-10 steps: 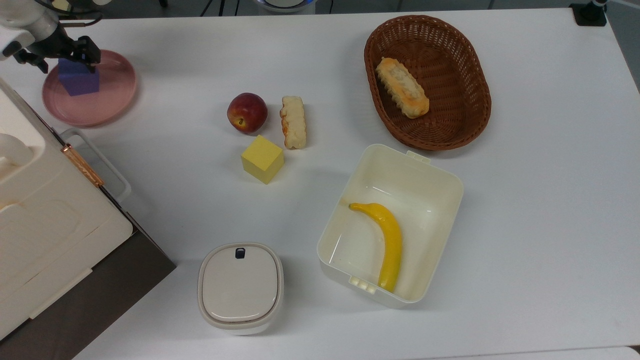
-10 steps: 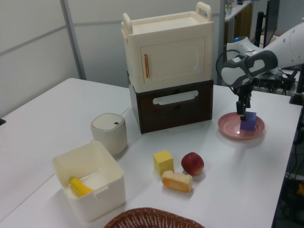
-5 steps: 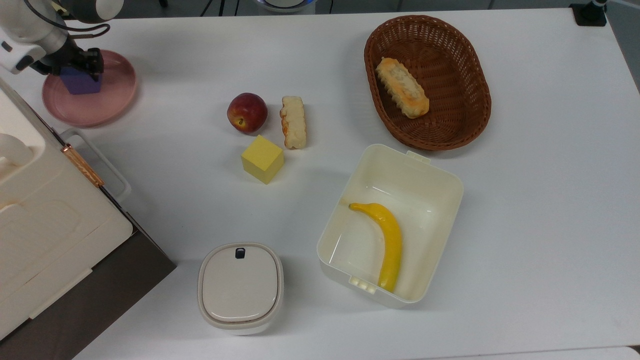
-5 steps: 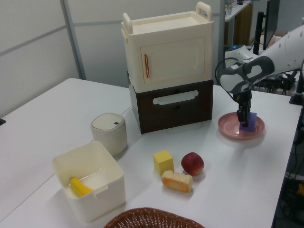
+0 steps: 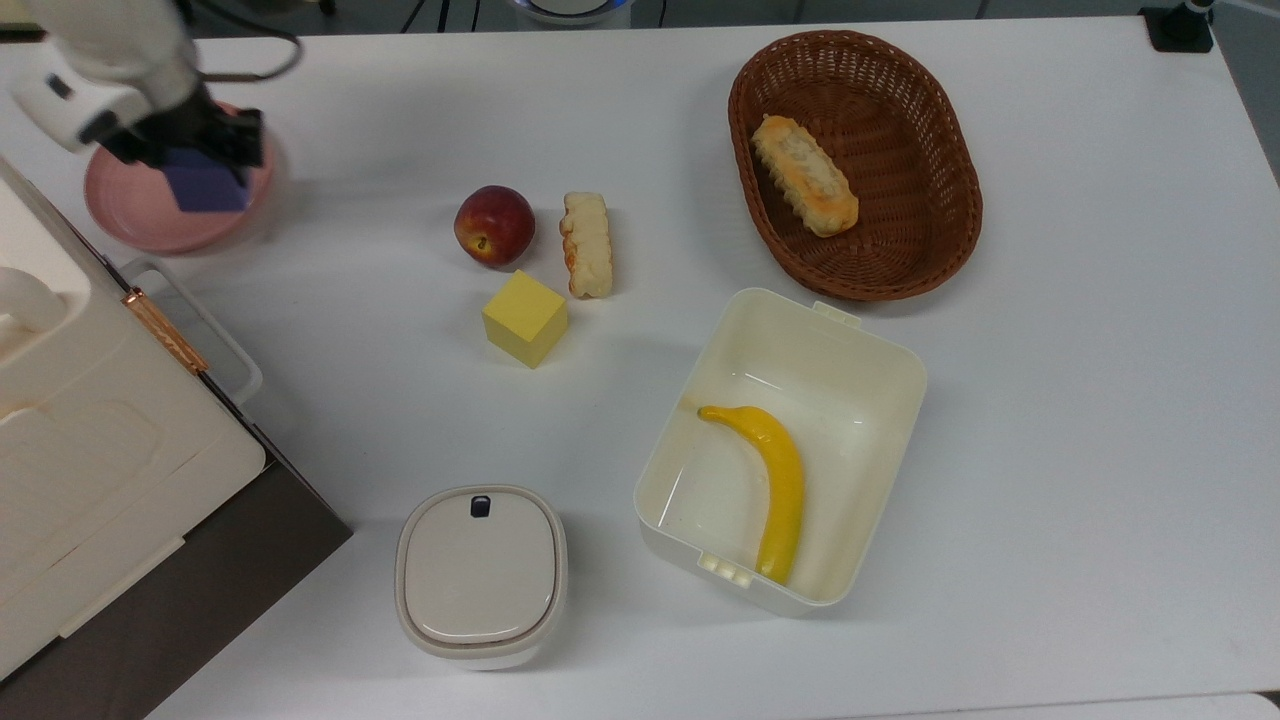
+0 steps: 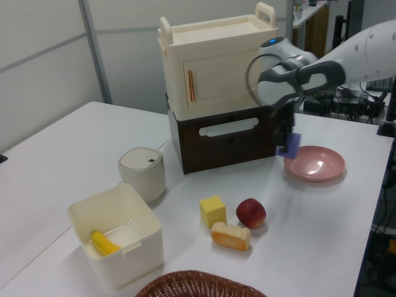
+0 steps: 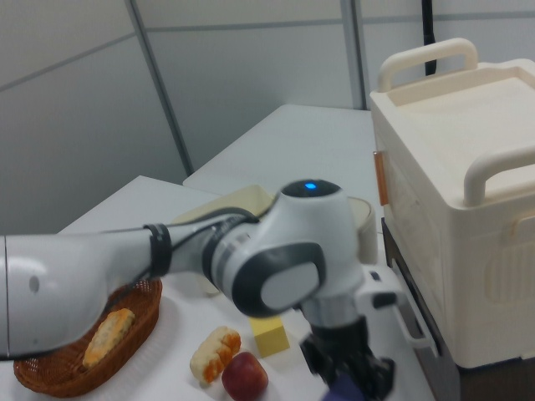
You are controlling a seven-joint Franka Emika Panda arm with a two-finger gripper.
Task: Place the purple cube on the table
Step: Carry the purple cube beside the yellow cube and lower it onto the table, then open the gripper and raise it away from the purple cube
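Note:
My gripper is shut on the purple cube and holds it in the air over the right rim of the pink plate in the top view. In the left view the purple cube hangs from the gripper clear of the white table, just left of the bare plate. The right view has the gripper at the bottom edge with a sliver of the cube below it. The table is bare to the right of the plate.
A peach, a bread piece and a yellow cube lie mid-table. A wicker basket holds bread. An open cream box holds a banana. A lidded canister and a cream-and-brown cabinet stand on the top view's left.
The gripper closed on the cube, lifted it off the plate and carried it toward the top view's right, the left view's left. The plate now lies bare.

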